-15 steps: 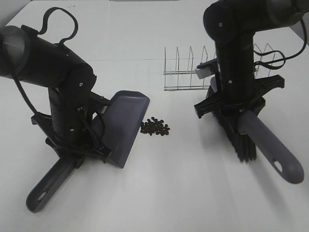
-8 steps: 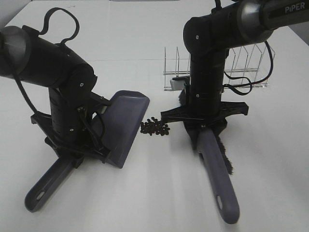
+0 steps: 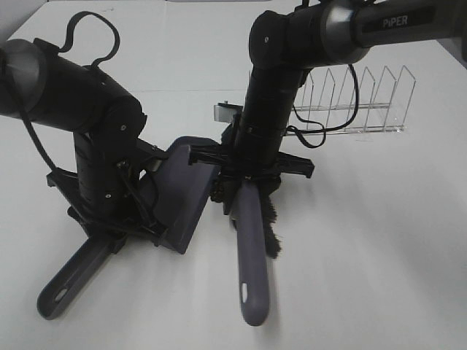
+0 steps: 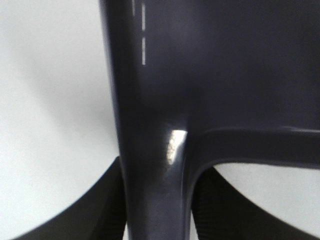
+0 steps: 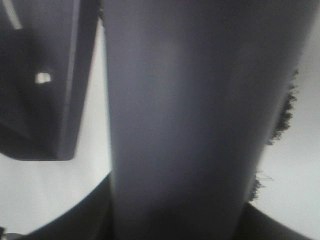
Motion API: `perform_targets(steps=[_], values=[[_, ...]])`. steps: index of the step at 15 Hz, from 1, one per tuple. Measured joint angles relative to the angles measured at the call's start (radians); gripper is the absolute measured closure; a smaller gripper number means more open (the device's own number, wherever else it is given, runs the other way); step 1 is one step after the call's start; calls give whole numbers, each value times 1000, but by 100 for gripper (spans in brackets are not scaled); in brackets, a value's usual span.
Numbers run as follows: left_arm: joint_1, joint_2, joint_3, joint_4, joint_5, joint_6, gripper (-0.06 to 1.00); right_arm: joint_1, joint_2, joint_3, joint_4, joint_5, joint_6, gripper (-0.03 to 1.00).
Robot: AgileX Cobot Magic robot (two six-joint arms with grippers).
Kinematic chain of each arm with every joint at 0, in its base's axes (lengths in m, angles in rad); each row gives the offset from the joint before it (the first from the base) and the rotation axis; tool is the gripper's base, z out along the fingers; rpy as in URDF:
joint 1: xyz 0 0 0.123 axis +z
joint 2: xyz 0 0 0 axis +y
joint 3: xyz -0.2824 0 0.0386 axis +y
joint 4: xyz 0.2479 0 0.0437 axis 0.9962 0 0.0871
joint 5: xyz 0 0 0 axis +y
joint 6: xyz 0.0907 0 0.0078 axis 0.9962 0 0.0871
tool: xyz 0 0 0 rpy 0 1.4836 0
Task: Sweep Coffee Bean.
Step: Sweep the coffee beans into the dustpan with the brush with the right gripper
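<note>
My left gripper (image 3: 120,217) is shut on the handle of a grey-purple dustpan (image 3: 186,191), whose lip rests on the white table facing right. In the left wrist view the dustpan handle (image 4: 150,150) fills the frame. Over at the pan's lip, my right gripper (image 3: 249,173) is shut on a grey-purple brush (image 3: 252,270). The brush's black bristles (image 3: 271,227) touch the table. The right wrist view shows the brush handle (image 5: 185,125) close up with the dustpan (image 5: 45,75) beside it. Only a few dark coffee beans (image 3: 216,194) peek out between pan and brush; the others are hidden.
A clear wire rack (image 3: 350,102) stands on the white table (image 3: 379,240) at the back right, behind my right arm. The dustpan's long handle (image 3: 66,288) sticks out toward the front left edge.
My right arm has swung left with the brush, from the right side of the table to the dustpan's lip, covering the bean pile. The left arm and dustpan have not moved.
</note>
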Motion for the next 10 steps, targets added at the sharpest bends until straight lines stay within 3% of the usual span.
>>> perform_targets(steps=[3,5,10], values=[[0,1,0,0,0,0,61,0,31,-59,196,-14,-92,66],[0,1,0,0,0,0,61,0,32,-82,249,-24,-119,66],[0,1,0,-1,-1,0,61,0,34,-199,253,67,-144,66]])
